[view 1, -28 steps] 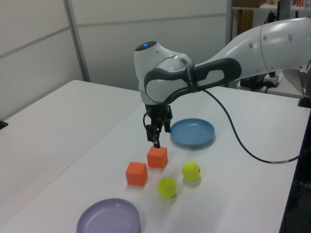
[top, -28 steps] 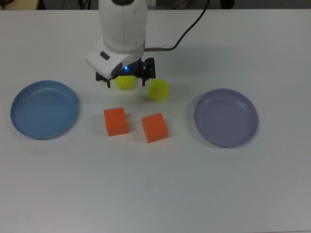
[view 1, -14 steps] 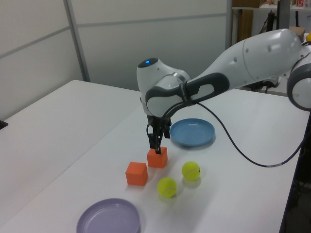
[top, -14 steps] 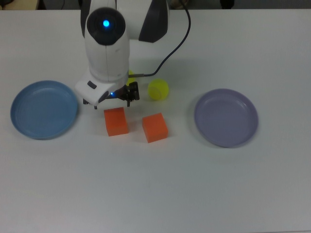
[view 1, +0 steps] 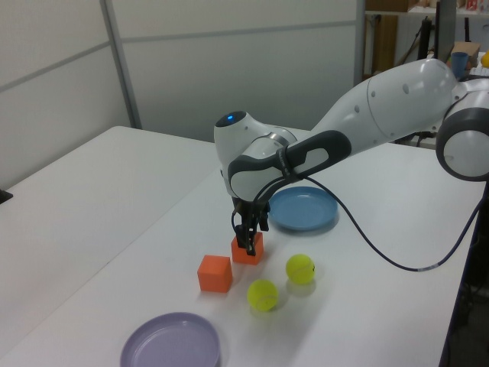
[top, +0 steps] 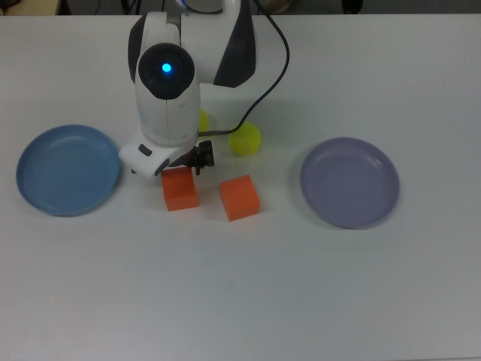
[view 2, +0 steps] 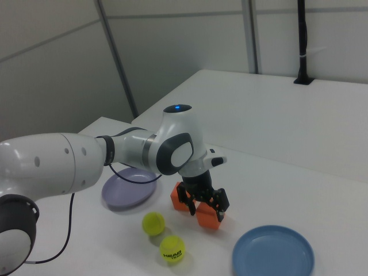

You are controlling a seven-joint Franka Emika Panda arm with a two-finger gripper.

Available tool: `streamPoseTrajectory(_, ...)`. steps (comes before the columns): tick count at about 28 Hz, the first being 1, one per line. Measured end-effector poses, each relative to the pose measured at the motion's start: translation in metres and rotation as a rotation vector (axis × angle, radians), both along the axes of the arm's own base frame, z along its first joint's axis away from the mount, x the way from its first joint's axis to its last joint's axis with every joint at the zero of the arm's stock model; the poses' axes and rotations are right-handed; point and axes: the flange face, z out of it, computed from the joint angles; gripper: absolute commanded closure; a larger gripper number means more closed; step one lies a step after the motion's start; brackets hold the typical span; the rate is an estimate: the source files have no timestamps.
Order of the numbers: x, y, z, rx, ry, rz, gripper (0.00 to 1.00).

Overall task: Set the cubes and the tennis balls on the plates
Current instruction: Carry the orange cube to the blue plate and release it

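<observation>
White table (top: 240, 301) before grey panelled walls (view 1: 229, 69); the gripper (view 2: 204, 208), fingers spread, straddles an orange cube (view 2: 208, 218).

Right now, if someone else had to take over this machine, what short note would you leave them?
Gripper: open, lowered around the orange cube nearer the blue plate; not closed on it yet.
Other cube and both tennis balls sit on the table between the plates.
Blue and lavender plate hold nothing.
Done: nothing placed. Left: all four items.
</observation>
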Motion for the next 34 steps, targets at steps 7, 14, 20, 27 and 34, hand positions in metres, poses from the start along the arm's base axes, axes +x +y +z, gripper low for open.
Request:
streamPoseTrajectory(7,0.009,-0.004,-0.007,0.016,-0.059,-0.007,0.67)
streamPoseTrajectory(14,0.011,-0.003,-0.002,0.018,-0.070,-0.007,0.85)
streamPoseTrajectory(20,0.004,-0.029,0.044,0.011,-0.057,-0.034,0.84)
streamPoseTrajectory(27,-0.017,-0.114,0.091,0.015,-0.058,-0.120,0.82)
streamPoseTrajectory(34,-0.031,-0.186,0.074,0.016,-0.028,-0.154,0.74)
